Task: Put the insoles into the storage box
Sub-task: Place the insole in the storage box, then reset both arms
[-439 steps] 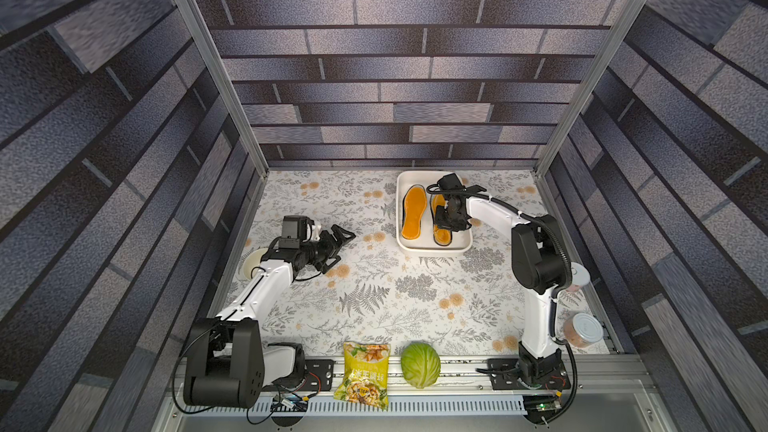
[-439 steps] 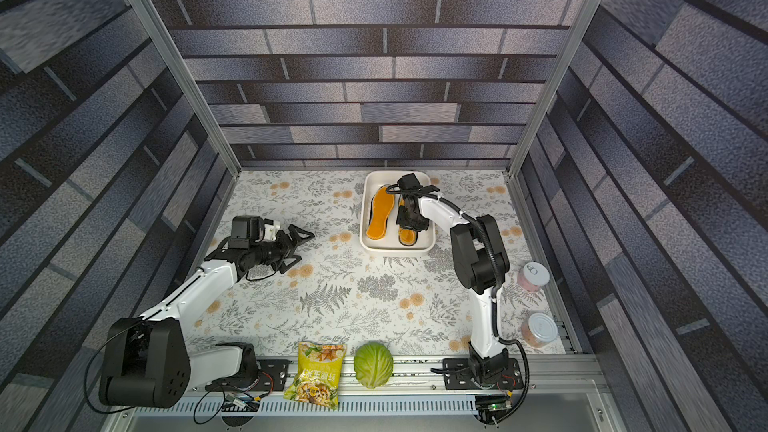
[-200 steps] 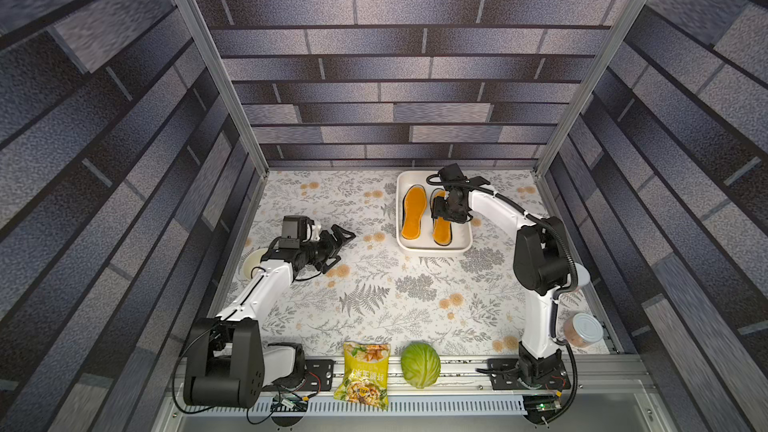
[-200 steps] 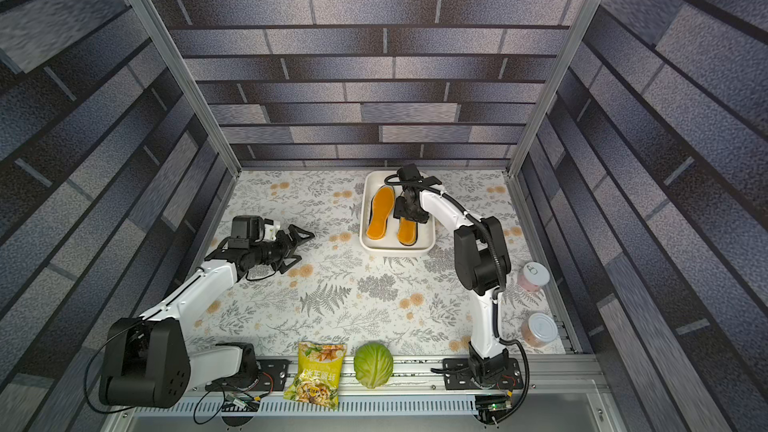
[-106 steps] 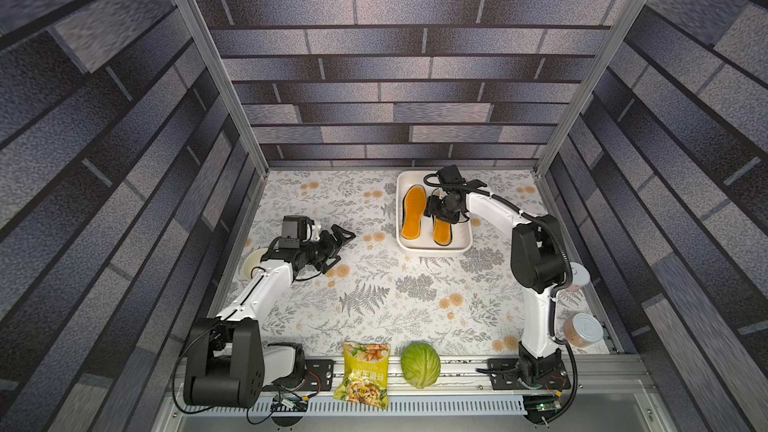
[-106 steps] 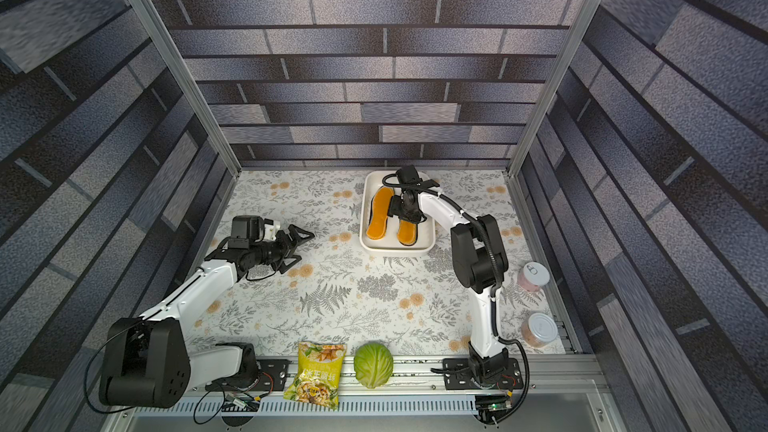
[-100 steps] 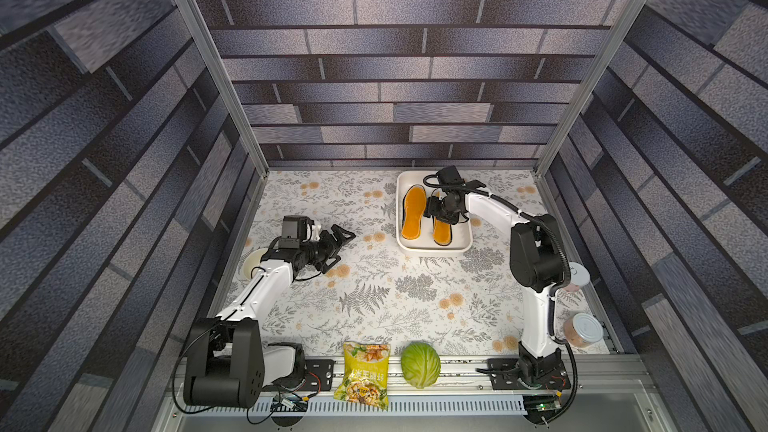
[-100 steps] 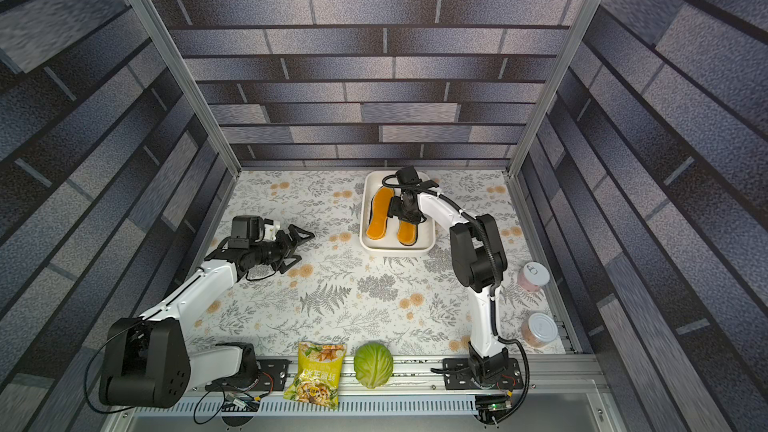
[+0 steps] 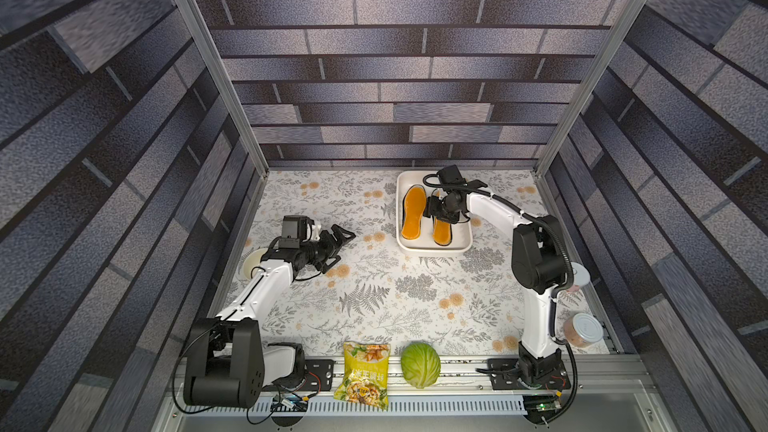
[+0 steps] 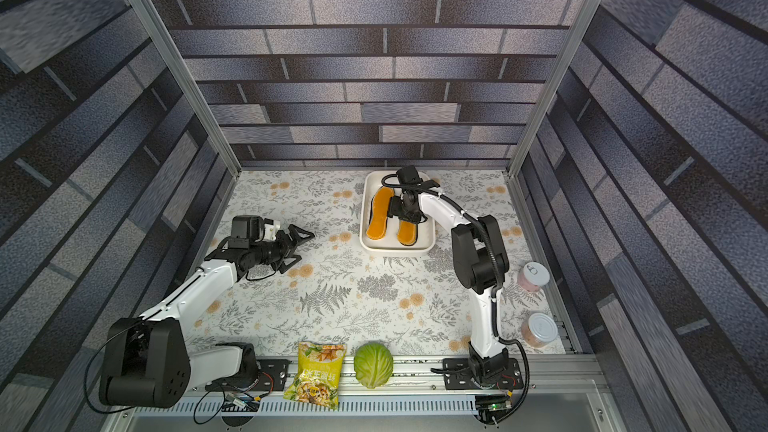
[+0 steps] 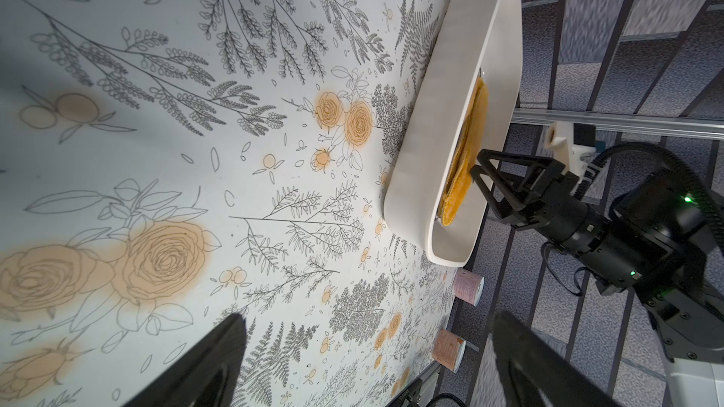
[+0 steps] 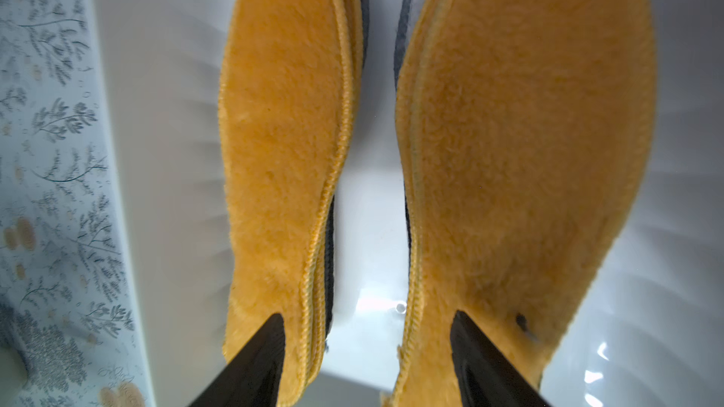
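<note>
Spotted insoles in two orange-topped stacks inside storage box, right gripper spread and empty just above. Noted left gripper gaping over tablecloth. Cabbage, snack bag and cans well apart.

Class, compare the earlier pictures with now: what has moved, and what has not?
The right gripper edged sideways over the storage box, toward the gap between the two stacks of insoles, jaws apart, holding nothing. The left gripper, insoles and box stayed put.
</note>
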Robot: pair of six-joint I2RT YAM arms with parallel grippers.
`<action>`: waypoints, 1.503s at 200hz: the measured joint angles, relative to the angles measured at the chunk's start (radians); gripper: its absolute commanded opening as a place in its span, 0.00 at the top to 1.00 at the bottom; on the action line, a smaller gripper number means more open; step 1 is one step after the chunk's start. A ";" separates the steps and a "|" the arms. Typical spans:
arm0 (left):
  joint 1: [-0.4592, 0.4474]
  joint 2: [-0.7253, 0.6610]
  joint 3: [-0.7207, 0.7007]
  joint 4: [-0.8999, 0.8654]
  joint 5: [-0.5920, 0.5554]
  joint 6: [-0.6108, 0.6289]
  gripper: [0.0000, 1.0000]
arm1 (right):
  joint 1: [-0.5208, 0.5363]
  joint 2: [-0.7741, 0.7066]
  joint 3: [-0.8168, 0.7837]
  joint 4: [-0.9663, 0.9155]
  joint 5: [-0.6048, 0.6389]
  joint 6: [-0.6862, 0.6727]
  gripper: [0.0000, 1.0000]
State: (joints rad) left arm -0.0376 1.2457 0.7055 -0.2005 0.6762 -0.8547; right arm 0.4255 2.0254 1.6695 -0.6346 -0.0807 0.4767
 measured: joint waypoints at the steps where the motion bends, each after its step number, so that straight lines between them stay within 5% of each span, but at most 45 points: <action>1: 0.000 0.000 0.000 0.000 0.000 0.001 0.00 | 0.000 -0.005 0.000 0.000 0.000 -0.001 0.32; 43: 0.005 -0.010 0.039 -0.001 -0.032 0.034 0.00 | 0.000 -0.301 -0.061 0.012 0.038 -0.089 0.31; 91: 0.007 -0.087 0.058 0.028 -0.145 0.129 0.00 | -0.027 -0.612 -0.319 0.074 0.167 -0.234 0.30; 149: 0.013 -0.198 0.034 0.106 -0.303 0.272 0.00 | -0.261 -0.849 -0.779 0.306 0.234 -0.320 0.24; 246: 0.040 -0.276 -0.159 0.259 -0.539 0.547 0.00 | -0.302 -0.693 -1.127 0.921 0.303 -0.436 0.19; 300: 0.093 -0.248 -0.332 0.496 -0.686 0.640 0.00 | -0.302 -0.559 -1.295 1.344 0.372 -0.480 0.17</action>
State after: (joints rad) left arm 0.0559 0.9977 0.3737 0.2958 -0.0101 -0.2146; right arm 0.1238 1.4662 0.3740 0.7097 0.2916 -0.0029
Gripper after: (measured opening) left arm 0.998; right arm 0.824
